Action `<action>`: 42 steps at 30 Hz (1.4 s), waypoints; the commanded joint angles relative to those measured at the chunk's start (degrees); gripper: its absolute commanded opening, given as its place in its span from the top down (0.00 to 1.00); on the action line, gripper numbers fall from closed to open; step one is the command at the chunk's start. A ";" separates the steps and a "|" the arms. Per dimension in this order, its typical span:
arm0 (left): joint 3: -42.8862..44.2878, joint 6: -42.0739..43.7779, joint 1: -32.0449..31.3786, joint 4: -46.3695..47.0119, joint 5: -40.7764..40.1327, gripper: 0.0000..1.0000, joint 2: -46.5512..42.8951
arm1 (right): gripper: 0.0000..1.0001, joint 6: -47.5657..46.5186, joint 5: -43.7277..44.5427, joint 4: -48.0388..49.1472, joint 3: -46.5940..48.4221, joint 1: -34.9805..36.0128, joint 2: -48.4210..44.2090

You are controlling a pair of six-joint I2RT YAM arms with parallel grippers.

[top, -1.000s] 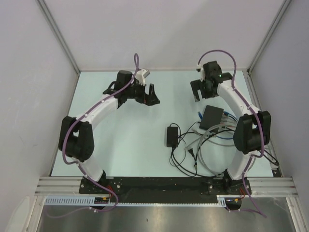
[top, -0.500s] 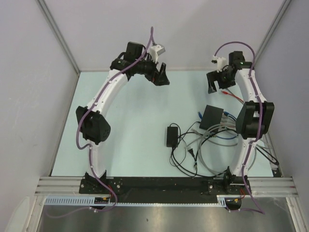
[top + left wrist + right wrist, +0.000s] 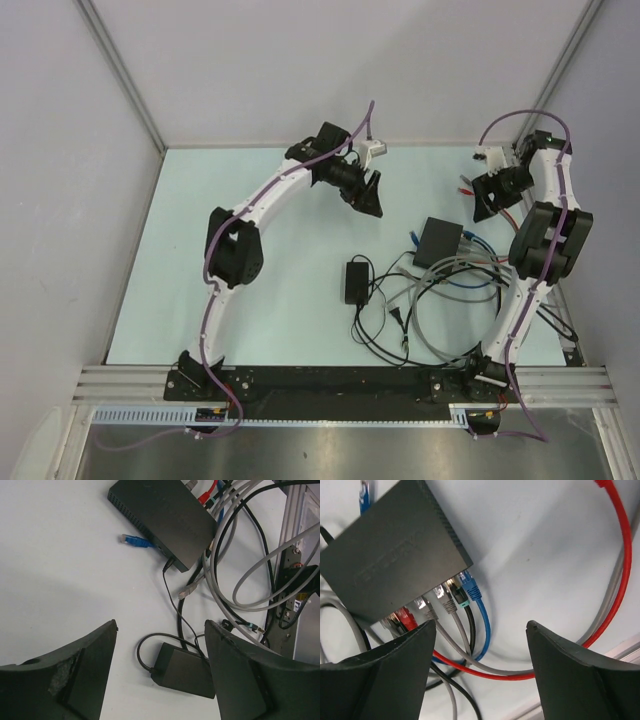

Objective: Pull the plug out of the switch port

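Note:
The switch (image 3: 440, 241) is a flat matte-black box right of centre on the table, also seen in the left wrist view (image 3: 165, 517) and the right wrist view (image 3: 390, 565). Several plugs sit in its ports along one edge: blue (image 3: 471, 587), black with a teal tip (image 3: 458, 598), grey (image 3: 445, 600) and red (image 3: 406, 617). My left gripper (image 3: 368, 195) (image 3: 161, 625) hangs open above the table, left of and behind the switch. My right gripper (image 3: 490, 195) (image 3: 481, 625) is open above the cables just off the port edge. Neither holds anything.
A small black power adapter (image 3: 357, 280) (image 3: 185, 670) with a thin cord lies left of the switch. A loose blue plug (image 3: 135, 541) lies beside the switch. Grey, black, blue and red (image 3: 620, 555) cables tangle toward the right arm's base (image 3: 490, 370).
The left arm has swung right toward the switch. The right gripper has shifted right and now hangs over the port side. Both sets of jaws have narrowed a little but remain open.

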 commanded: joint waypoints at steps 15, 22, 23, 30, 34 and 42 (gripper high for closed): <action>2.33 -5.62 -1.40 3.93 11.66 0.37 5.61 | 0.39 -16.82 8.41 -7.60 -6.28 0.52 3.24; 2.51 -4.65 -3.26 3.14 10.26 0.37 6.84 | 0.38 -18.93 11.49 -5.05 -10.87 0.78 1.48; 2.51 -4.74 -3.26 3.14 10.35 0.37 7.02 | 0.38 -18.93 11.58 -5.05 -11.05 0.78 1.48; 2.51 -4.48 -3.35 2.61 9.56 0.35 7.19 | 0.44 -16.39 11.23 -2.77 -12.98 0.87 1.57; 2.07 -3.77 -3.34 1.64 8.76 0.35 7.37 | 0.70 -13.84 11.32 2.22 -16.31 1.92 0.17; -1.44 -1.93 -2.20 0.24 7.63 0.34 5.09 | 0.86 -10.16 9.12 5.85 -19.57 7.10 -2.56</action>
